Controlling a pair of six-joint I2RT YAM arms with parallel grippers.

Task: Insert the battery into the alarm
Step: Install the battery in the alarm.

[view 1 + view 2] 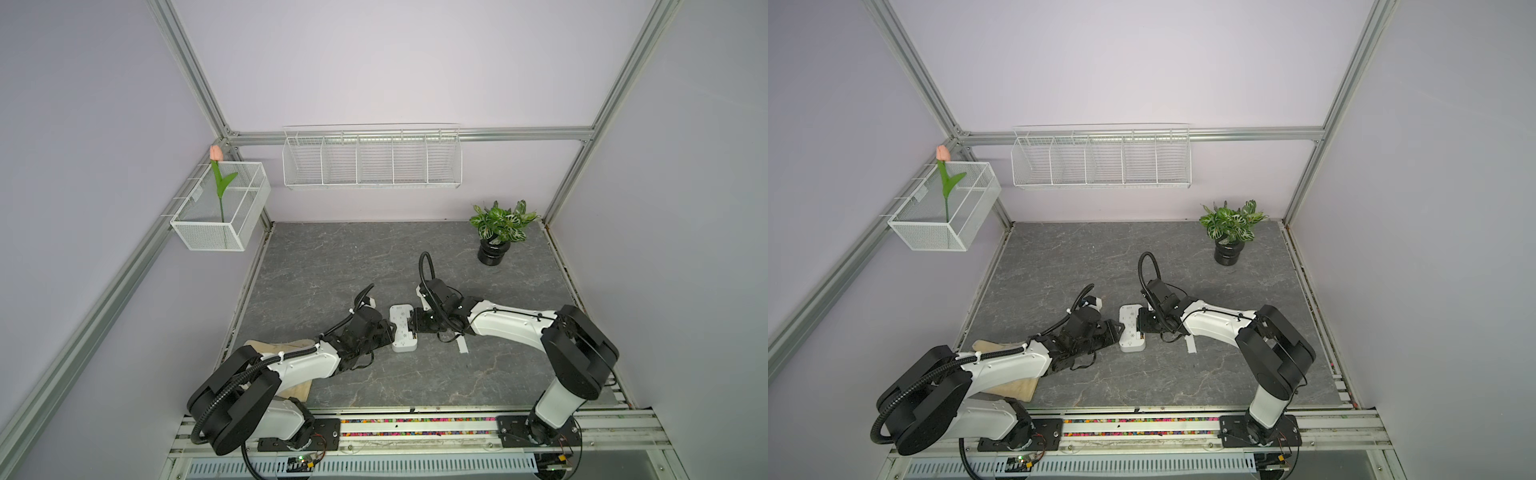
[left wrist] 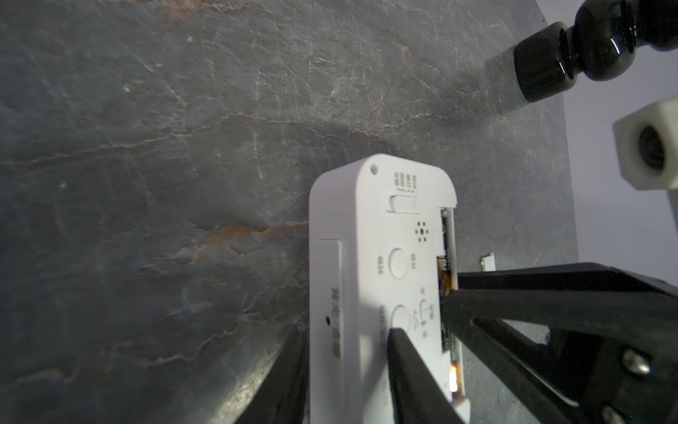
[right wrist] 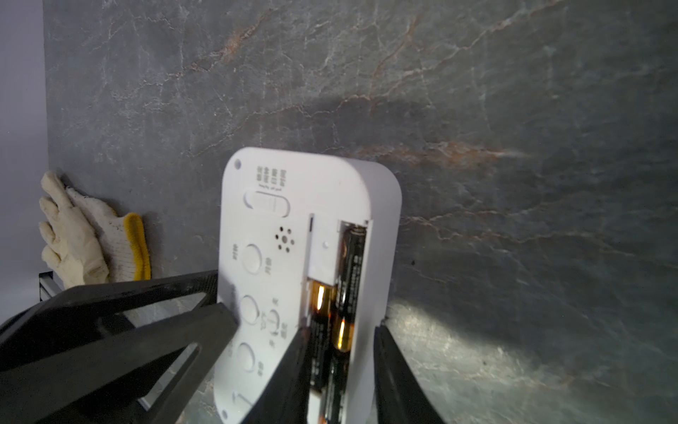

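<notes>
While left gripper (image 2: 348, 337) clamps white plastic alarm (image 2: 352, 220), whether right gripper (image 3: 341, 330) grips is unclear; uneven pressing may dislodge black-and-copper battery (image 3: 323, 301). Alarm could slip.

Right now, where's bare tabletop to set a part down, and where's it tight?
Free: the back-left stretch of the grey stone-look tabletop between back wall and left arm; the front-centre patch between the white rounded plastic alarm and front rail. Crowded: mid-table, where left gripper and right gripper flank the alarm, thin white strip beside; cream work gloves front-left.
</notes>
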